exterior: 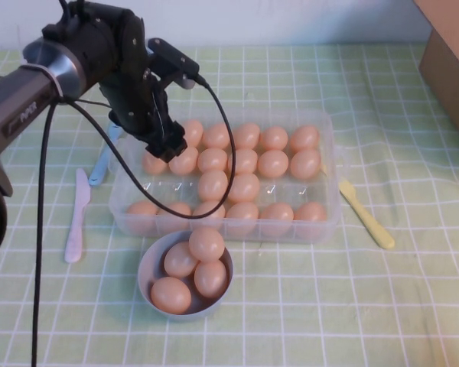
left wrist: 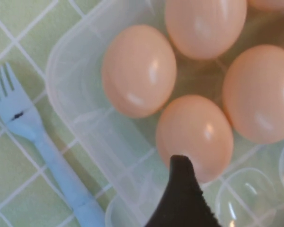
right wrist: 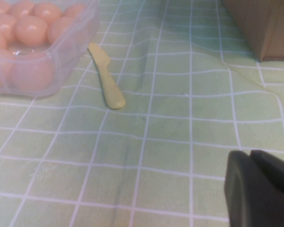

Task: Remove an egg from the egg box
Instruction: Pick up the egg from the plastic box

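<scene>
The clear plastic egg box (exterior: 335, 183) stands mid-table and holds several tan eggs. My left gripper (exterior: 162, 145) hangs over the box's back left corner, open, just above the eggs there. In the left wrist view one black finger (left wrist: 180, 182) is right beside an egg (left wrist: 195, 135), with empty cups next to it; the other finger is out of view. That egg (exterior: 154, 163) also shows in the high view. My right gripper (right wrist: 255, 189) is shut and empty, low over the tablecloth to the right of the box; it is out of the high view.
A grey bowl (exterior: 149, 260) with several eggs sits in front of the box. A blue fork (left wrist: 33, 137) and a pale knife (exterior: 76, 218) lie left of the box. A yellow knife (exterior: 367, 215) lies to the right. A cardboard box (exterior: 451, 69) stands back right.
</scene>
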You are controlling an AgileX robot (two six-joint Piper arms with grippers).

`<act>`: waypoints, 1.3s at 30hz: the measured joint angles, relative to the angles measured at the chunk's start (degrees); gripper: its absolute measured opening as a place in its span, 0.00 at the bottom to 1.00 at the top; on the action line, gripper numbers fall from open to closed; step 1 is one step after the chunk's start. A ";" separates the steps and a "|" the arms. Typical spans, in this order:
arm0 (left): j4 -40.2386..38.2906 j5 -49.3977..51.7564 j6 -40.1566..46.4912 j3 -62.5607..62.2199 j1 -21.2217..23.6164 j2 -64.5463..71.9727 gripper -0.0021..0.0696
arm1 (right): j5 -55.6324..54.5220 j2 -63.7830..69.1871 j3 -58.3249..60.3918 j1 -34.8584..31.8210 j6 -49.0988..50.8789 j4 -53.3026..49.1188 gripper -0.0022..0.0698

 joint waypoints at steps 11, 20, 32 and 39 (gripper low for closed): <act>3.30 -1.27 3.93 0.00 0.00 2.62 0.65 | 0.00 0.00 0.00 0.00 0.00 0.00 0.01; 3.79 -4.02 3.93 0.00 0.00 2.74 0.65 | 0.00 0.00 0.00 0.00 0.00 0.00 0.01; 4.63 -4.52 3.93 0.00 0.00 4.56 0.65 | 0.00 0.00 0.00 0.00 0.00 0.00 0.01; 4.62 -5.16 3.93 0.00 0.00 5.17 0.65 | 0.00 0.00 0.00 0.00 0.00 0.00 0.01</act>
